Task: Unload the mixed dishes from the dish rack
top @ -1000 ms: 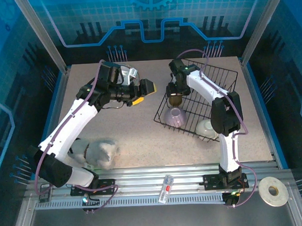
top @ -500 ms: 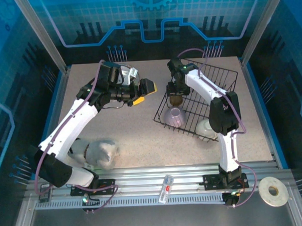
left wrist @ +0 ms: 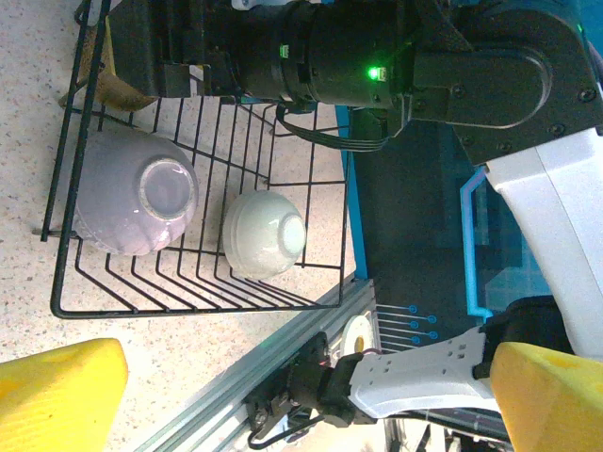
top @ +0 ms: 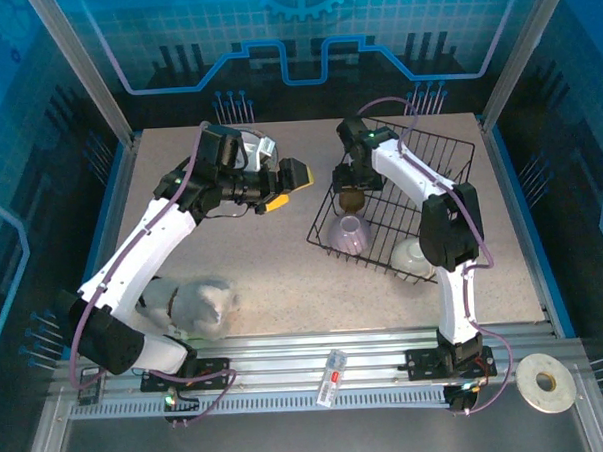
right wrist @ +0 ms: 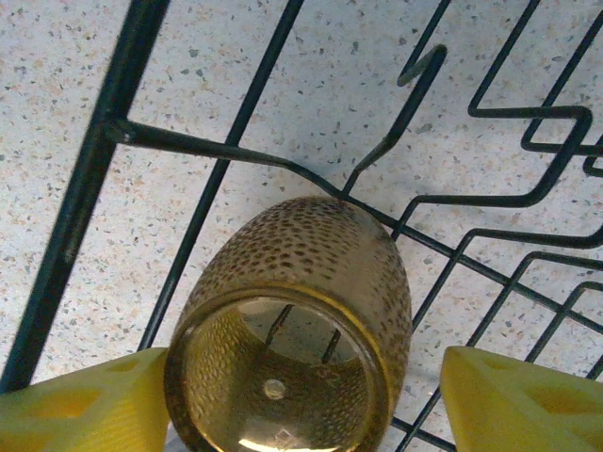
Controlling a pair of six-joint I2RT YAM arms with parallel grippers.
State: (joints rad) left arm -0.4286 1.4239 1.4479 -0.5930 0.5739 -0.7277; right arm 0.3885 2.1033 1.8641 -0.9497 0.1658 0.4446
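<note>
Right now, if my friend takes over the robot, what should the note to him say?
Left gripper: open, empty, above the table to the left of the rack.
Right gripper: open, down in the rack, one finger on each side of the brown cup, not squeezing it.
Also in the rack: lilac bowl and white bowl.
Done: nothing that I can see taken out.
To do: lift out the cup and both bowls.

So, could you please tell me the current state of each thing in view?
dish rack: on the table, three dishes inside.
brown cup: standing mouth up in the rack, not gripped.
lilac bowl: in the rack, base showing.
white bowl: in the rack, base showing.
left claw: open, empty.
right claw: open, straddling the brown cup.
</note>
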